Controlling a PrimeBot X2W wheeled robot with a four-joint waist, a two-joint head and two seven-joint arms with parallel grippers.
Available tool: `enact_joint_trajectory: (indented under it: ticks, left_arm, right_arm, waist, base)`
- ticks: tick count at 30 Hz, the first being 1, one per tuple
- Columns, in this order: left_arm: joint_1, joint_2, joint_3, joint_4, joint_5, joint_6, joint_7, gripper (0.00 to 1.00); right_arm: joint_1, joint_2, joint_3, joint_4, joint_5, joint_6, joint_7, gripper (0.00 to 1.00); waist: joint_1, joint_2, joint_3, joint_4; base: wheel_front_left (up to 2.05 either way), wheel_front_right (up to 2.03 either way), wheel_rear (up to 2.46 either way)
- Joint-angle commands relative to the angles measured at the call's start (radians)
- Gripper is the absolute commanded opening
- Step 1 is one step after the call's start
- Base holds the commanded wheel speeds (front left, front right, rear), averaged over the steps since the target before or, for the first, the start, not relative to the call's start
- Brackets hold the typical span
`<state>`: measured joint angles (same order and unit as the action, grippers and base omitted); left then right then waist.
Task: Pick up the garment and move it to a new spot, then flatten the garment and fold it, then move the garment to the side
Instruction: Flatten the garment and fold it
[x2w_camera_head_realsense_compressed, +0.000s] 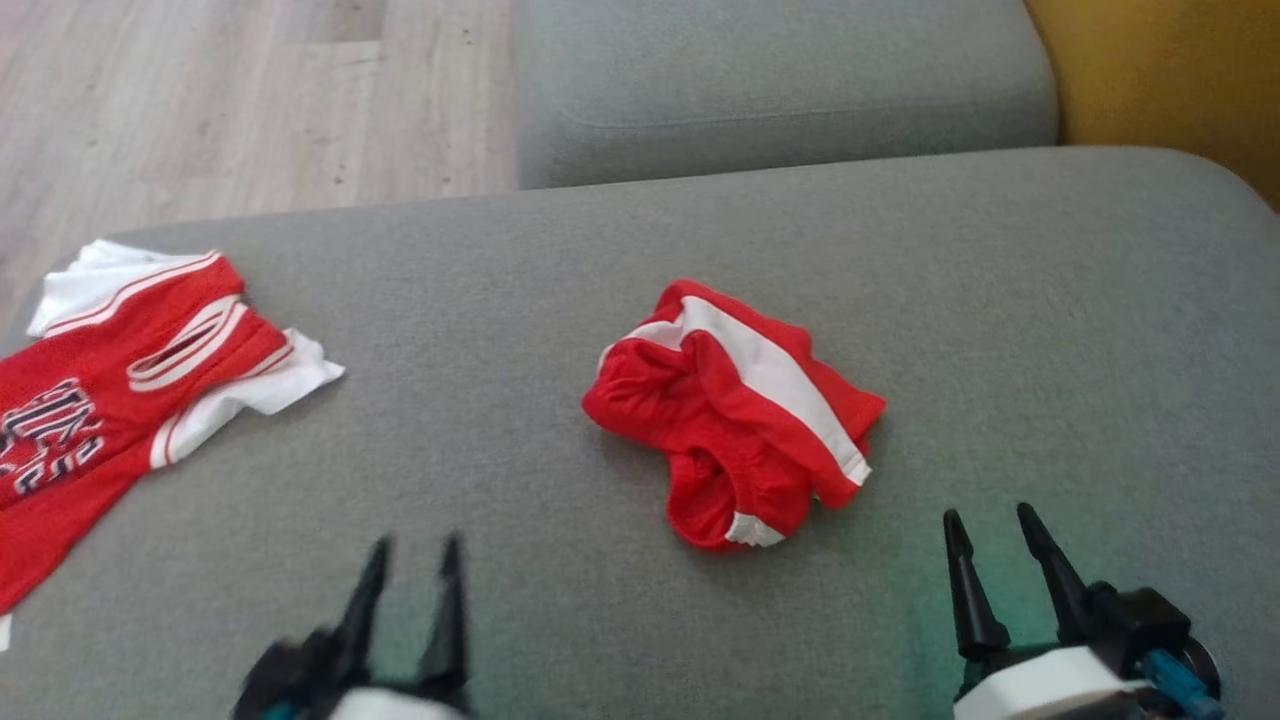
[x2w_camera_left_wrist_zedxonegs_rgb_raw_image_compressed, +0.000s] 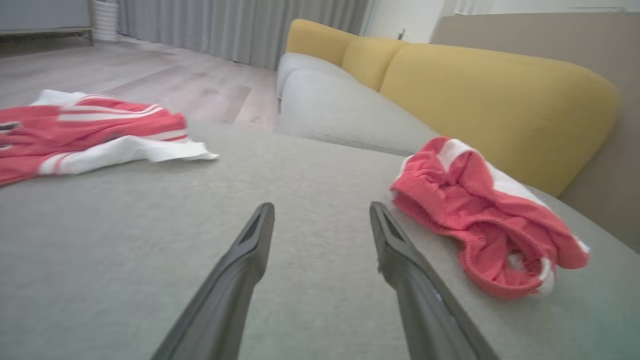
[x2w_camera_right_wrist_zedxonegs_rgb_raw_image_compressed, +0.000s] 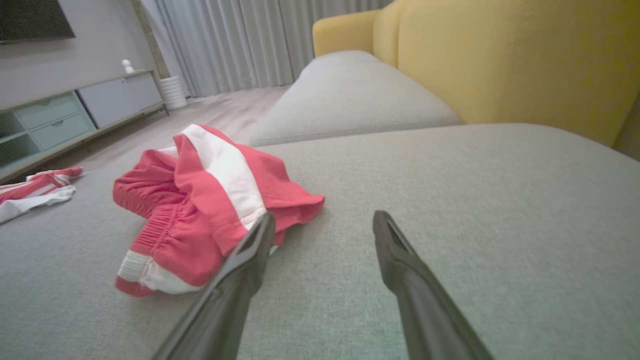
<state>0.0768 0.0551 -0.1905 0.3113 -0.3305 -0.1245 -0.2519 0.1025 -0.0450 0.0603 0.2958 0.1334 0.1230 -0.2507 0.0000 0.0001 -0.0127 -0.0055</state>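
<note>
Head view: the shorts (x2w_camera_head_realsense_compressed: 735, 415), red with a white stripe, lie crumpled in the middle of the grey sofa seat (x2w_camera_head_realsense_compressed: 1000, 300). The left claw (x2w_camera_head_realsense_compressed: 419, 543) and right claw (x2w_camera_head_realsense_compressed: 988, 512) both stand open and empty, near the shorts without touching them. A jersey (x2w_camera_head_realsense_compressed: 120, 390) lies well off to the left.

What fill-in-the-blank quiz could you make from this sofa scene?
1. The crumpled shorts are red with a ____ stripe.
2. They lie on a ____ sofa seat.
3. The left tool and the right tool are both ____, holding nothing.
4. The sofa's backrest is coloured ____.
Missing words: white; grey; open; yellow.
</note>
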Motion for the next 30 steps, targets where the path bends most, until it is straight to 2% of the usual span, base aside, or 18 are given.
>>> enact_joint_trajectory:
  ticks: [1, 7, 11, 18, 30]
  left_arm:
    - [-0.074, -0.005, 0.0, -0.025, -0.006, -0.005, -0.003, 1.0]
    - [-0.182, 0.007, -0.278, -0.014, -0.084, -0.006, 0.052, 1.0]
    - [-0.241, 0.013, -0.406, 0.028, -0.142, -0.006, 0.065, 1.0]
    - [-0.336, 0.012, -0.504, 0.145, -0.186, -0.006, 0.05, 1.0]
    - [-0.448, 0.005, -0.585, 0.345, -0.237, -0.006, 0.033, 1.0]
  right_arm:
    - [-0.051, -0.005, 0.026, -0.027, -0.003, 0.008, -0.011, 1.0]
    - [-0.068, -0.005, 0.04, -0.031, -0.005, 0.008, -0.011, 1.0]
    - [-0.083, -0.005, 0.056, -0.033, -0.006, 0.008, -0.011, 1.0]
    - [-0.112, -0.005, 0.081, -0.048, -0.002, 0.008, -0.011, 1.0]
    - [-0.144, -0.005, 0.109, -0.056, 0.018, 0.008, -0.011, 1.0]
  waist:
    - [0.0, -0.0001, 0.005, -0.015]
    - [0.0, -0.0001, 0.023, -0.065]
    - [0.0, -0.0001, 0.04, -0.098]
    - [0.0, -0.0001, 0.084, -0.151]
    - [0.0, -0.0001, 0.131, -0.222]
  base:
    - [0.0, 0.0, 0.0]
    - [0.0, 0.0, 0.0]
    - [0.0, 0.0, 0.0]
    - [0.0, 0.0, 0.0]
    - [0.0, 0.0, 0.0]
